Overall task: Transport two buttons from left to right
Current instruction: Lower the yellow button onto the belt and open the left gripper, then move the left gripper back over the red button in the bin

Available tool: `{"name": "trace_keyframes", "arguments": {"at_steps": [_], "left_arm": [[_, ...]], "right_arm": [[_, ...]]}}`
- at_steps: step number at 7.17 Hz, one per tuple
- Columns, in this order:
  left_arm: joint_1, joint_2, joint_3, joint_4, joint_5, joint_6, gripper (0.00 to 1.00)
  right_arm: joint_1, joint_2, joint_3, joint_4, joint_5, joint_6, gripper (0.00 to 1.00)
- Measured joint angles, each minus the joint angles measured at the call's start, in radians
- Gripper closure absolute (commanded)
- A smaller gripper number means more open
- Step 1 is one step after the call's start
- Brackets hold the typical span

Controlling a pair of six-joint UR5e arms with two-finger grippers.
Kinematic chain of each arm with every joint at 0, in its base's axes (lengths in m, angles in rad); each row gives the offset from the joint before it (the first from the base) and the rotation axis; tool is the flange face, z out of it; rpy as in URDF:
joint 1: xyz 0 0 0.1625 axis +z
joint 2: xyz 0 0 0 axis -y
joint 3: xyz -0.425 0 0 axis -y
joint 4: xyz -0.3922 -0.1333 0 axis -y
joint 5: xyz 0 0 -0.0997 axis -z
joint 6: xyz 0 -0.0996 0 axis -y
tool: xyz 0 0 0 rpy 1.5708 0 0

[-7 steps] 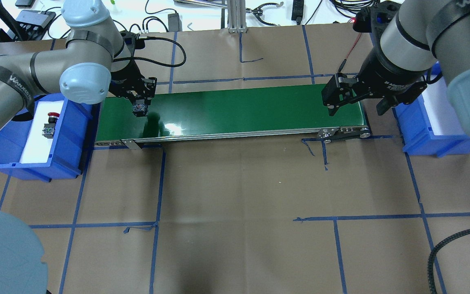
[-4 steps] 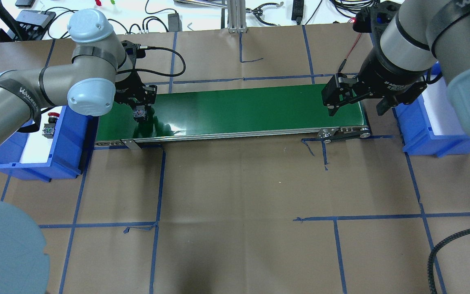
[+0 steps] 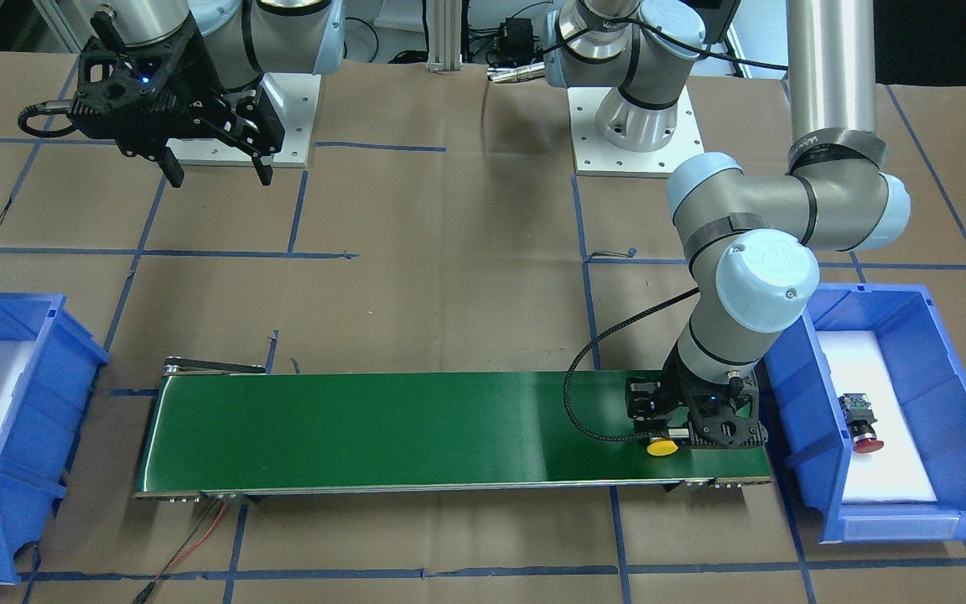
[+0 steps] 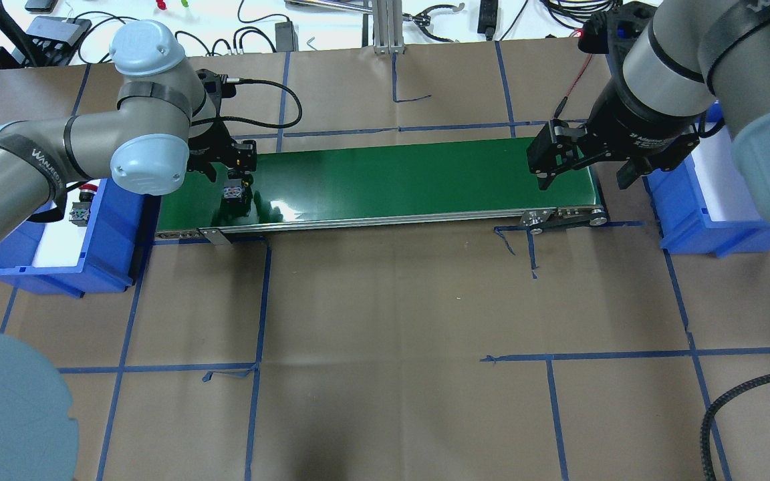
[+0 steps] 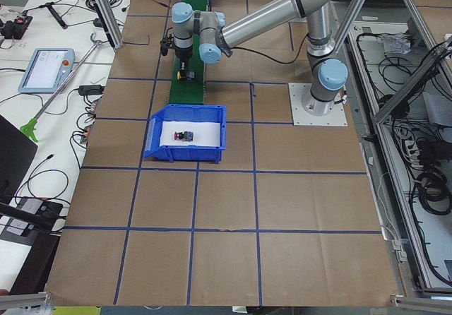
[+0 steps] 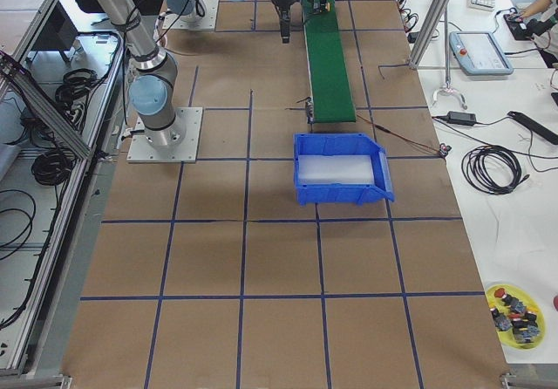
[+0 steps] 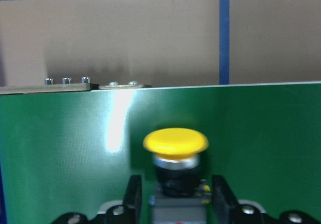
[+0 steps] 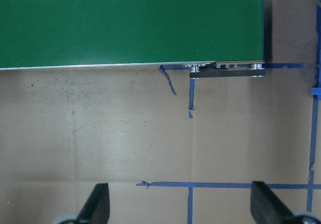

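Yellow is the cap of the button (image 7: 175, 141) nearest the left wrist camera. It sits on the green belt (image 3: 382, 428) at its left end, apparently on its side with the cap toward the edge away from the robot. A second ago it hung clamped above the belt. Now the left gripper (image 7: 176, 184) has lowered it and let go, its fingers spread with a thin gap on each side of the black body. By my reading, the first button is delivered to the belt and the arm must lift clear before fetching the second.

Just beside that end, the left bin (image 3: 953, 394) holds the red button (image 3: 860, 424) on a white pad (image 3: 894, 470).

At the far end the right gripper (image 8: 180, 194) hovers, fingers wide apart. Beyond it, the right bin (image 3: 47, 403) shows only its pad.
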Motion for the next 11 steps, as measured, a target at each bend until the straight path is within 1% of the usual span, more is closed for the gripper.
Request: {"name": "trace_keyframes", "arguments": {"at_steps": [1,2,4,5,6,7,8,10,11], "left_arm": [[0.0,0.022,0.017,-0.016,0.003,0.0,0.0],[0.0,0.068,0.04,-0.064,0.008,0.0,0.0],[0.005,0.183,0.139,-0.28,0.018,0.003,0.0],[0.015,0.212,0.201,-0.388,0.018,0.006,0.0],[0.031,0.223,0.25,-0.463,0.017,0.013,0.0],[0.058,0.223,0.275,-0.5,0.016,0.039,0.0],[0.118,0.217,0.282,-0.515,0.014,0.101,0.0],[0.289,0.193,0.274,-0.514,0.011,0.304,0.0],[0.355,0.181,0.275,-0.511,0.011,0.368,0.0]], "right_arm": [[0.0,0.0,0.0,0.0,0.0,0.0,0.0],[0.0,0.0,0.0,0.0,0.0,0.0,0.0],[0.0,0.0,0.0,-0.001,0.0,0.0,0.0],[0.0,0.0,0.0,-0.001,0.0,0.0,0.0],[0.0,0.0,0.0,-0.001,0.0,0.0,0.0],[0.0,0.0,0.0,-0.002,0.0,0.0,0.0],[0.0,0.0,0.0,-0.002,0.0,0.0,0.0],[0.0,0.0,0.0,-0.003,0.001,0.0,0.0],[0.0,0.0,0.0,-0.002,0.001,0.0,0.0]]}}
